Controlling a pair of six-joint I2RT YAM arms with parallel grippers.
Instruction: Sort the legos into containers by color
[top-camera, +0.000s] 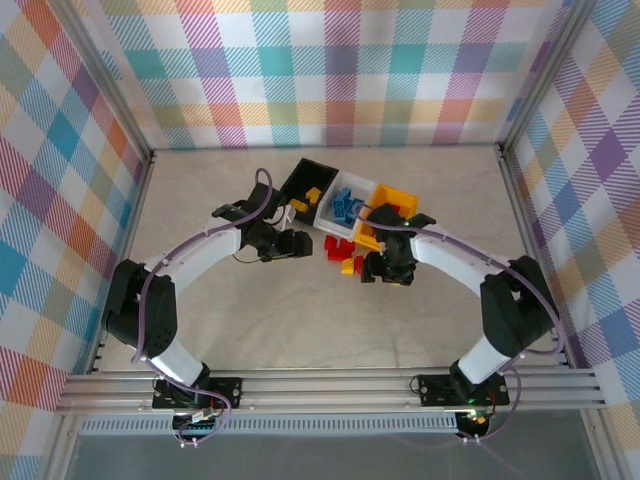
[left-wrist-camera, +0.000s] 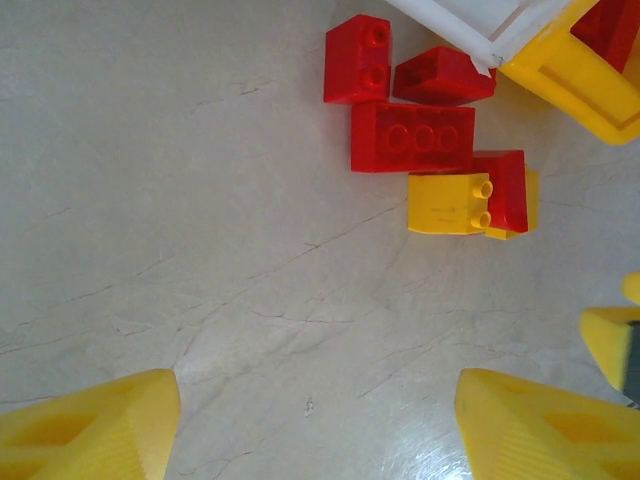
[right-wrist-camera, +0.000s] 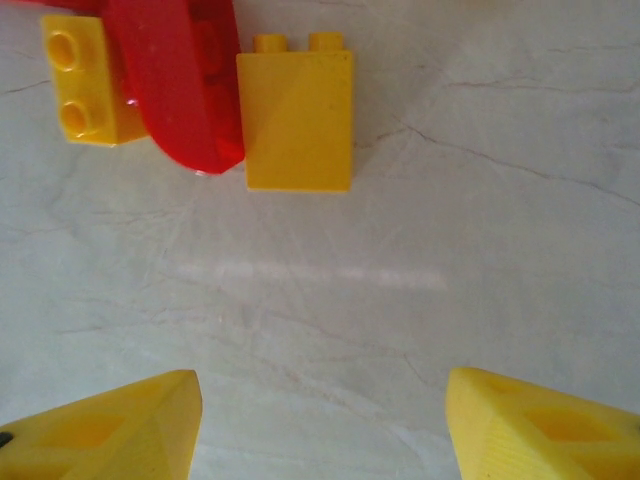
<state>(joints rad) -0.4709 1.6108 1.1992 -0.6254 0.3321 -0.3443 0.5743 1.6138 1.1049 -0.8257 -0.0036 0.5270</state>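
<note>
Pickup stage w/ left fingers (left-wrist-camera: 90, 425) & right fingers (right-wrist-camera: 110, 430) both spread, empty, short of red/yellow legos (top-camera: 342, 252) just beside white bin (left-wrist-camera: 470, 20); next prob. means closing on yellow brick (right-wrist-camera: 298, 120).

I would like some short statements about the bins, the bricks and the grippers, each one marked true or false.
1. The white bin holds blue bricks. True.
2. The black bin is empty. False: a yellow brick lies in it.
3. The left gripper grips a red brick. False: its jaws stand open, with nothing between them.
4. Some red bricks lie loose on the table. True.
5. The right gripper is open. True.
</note>
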